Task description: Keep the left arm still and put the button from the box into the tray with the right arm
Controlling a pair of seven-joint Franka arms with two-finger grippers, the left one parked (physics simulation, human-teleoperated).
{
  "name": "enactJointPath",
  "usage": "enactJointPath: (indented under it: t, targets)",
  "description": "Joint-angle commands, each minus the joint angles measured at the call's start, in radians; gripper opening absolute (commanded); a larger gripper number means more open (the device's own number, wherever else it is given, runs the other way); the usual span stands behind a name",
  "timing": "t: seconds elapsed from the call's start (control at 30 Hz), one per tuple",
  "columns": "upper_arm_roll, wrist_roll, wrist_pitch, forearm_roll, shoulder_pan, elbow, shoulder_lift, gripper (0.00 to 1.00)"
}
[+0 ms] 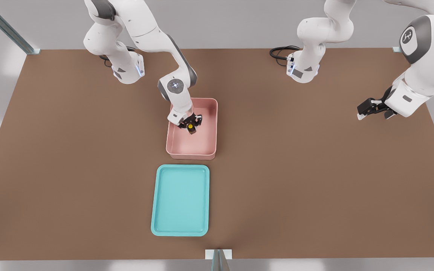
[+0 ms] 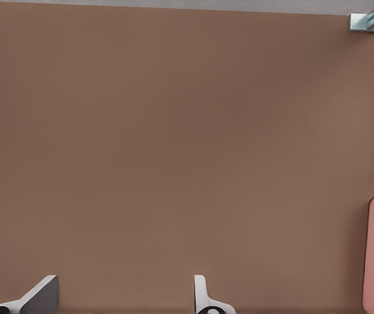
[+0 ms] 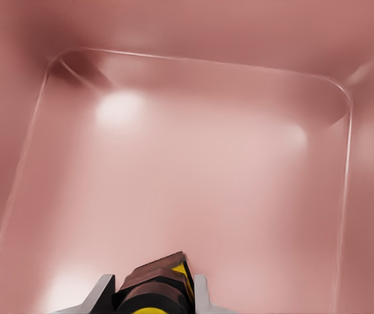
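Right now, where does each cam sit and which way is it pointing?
Front view: high, off the arms, looking down at the table, box and tray; both arms show, the hand inside the box.
Left wrist view: on the parked arm, looking down at bare table; two fingertips show.
Right wrist view: on the working arm, facing the box floor; its fingers flank the button.
Shared: front and right wrist views both show the button and box.
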Motion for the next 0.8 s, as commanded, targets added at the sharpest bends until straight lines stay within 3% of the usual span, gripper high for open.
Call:
enactJointPath:
  t: [0.0, 0.1, 0.2, 0.37, 0.4, 0.43, 0.63, 0.67, 0.77]
  targets:
    - [0.000, 0.000, -0.004, 0.000, -0.002, 0.017, -0.003, 0.50]
    - [-0.016, -0.016, -0.119, 0.000, -0.028, 0.139, -0.005, 0.51]
    - [-0.020, -0.175, -0.385, -0.002, -0.166, 0.397, 0.003, 0.51]
    - [-0.016, -0.335, -0.485, 0.020, -0.323, 0.893, 0.326, 0.51]
    - [-0.017, -0.474, -0.485, 0.113, -0.358, 0.959, 0.403, 0.51]
    - [-0.016, -0.519, -0.485, 0.116, -0.387, 1.018, 0.466, 0.51]
    - [-0.017, -0.720, -0.469, 0.185, -0.461, 1.117, 0.590, 0.52]
    - [-0.017, -0.718, -0.471, 0.210, -0.465, 1.129, 0.590, 1.00]
    - [-0.022, -0.711, -0.564, 0.213, -0.467, 1.190, 0.590, 1.00]
